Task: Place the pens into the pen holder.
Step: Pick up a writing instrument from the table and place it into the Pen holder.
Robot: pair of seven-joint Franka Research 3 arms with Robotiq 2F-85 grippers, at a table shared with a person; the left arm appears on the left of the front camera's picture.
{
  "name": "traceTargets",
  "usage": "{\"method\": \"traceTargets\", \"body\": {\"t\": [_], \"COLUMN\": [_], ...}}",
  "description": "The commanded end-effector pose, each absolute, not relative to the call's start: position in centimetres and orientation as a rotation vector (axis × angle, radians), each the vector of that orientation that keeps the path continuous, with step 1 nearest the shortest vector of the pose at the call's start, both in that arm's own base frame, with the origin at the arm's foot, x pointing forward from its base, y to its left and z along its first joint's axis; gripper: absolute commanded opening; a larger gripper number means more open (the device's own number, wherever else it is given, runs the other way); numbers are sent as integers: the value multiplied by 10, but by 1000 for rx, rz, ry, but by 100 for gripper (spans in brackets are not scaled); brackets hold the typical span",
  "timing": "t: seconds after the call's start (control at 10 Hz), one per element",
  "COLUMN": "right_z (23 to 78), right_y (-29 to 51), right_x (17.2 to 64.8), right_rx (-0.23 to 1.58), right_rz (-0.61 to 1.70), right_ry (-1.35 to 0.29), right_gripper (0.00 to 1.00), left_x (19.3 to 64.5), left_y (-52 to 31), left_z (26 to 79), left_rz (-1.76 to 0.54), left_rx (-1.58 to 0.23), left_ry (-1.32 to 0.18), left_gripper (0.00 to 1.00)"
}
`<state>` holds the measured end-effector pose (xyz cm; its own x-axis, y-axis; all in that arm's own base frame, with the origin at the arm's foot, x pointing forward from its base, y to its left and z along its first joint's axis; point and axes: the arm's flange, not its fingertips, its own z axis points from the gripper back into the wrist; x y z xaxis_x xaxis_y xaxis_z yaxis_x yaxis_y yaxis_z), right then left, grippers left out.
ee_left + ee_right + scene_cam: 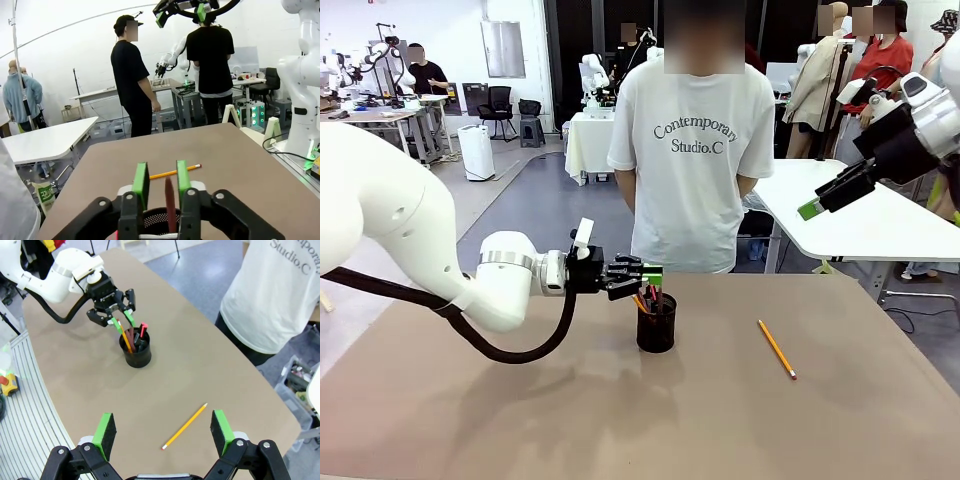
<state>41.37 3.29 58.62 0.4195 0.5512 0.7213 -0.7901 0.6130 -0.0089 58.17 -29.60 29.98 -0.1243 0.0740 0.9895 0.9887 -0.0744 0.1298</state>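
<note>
Left gripper above pen holder, jaws parted around brownish-pink pen

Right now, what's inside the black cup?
In the pen holder stand an orange pen, a brownish pen and a dark red-tipped pen. Its wall hides their lower ends.

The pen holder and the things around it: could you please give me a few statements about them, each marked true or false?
1. The yellow pencil lies on the table, outside the pen holder. True.
2. The right claw is shut on a pen. False: it is open, empty and raised off the table.
3. The left claw is at the pen holder's top. True.
4. The pen holder lies tipped over. False: it stands upright with pens in it.
</note>
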Motion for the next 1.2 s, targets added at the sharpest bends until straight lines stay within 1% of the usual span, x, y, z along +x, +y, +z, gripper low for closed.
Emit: {"method": "traceTargets", "body": {"t": [0.0,0.1,0.6,0.8,0.9,1.1], "right_z": [587,587,587,587,587,587], "right_y": [34,34,34,34,34,34], "right_x": [414,414,414,414,414,414], "right_rx": [382,382,382,382,382,382], "right_rz": [848,848,848,848,848,848], "right_ry": [-759,-759,-759,-759,-759,-759], "right_gripper": [100,100,100,100,100,100], "left_x": [583,584,583,580,583,583], "left_y": [-299,-299,-297,-296,-296,-296], "left_z": [301,301,304,305,302,302], "left_rz": [-1321,-1316,-1308,-1299,-1316,-1316], "left_rx": [-1252,-1251,-1246,-1283,-1256,-1256], "left_ry": [-1365,-1369,-1367,-1367,-1332,-1332], "left_gripper": [81,100,100,100,100,100]}}
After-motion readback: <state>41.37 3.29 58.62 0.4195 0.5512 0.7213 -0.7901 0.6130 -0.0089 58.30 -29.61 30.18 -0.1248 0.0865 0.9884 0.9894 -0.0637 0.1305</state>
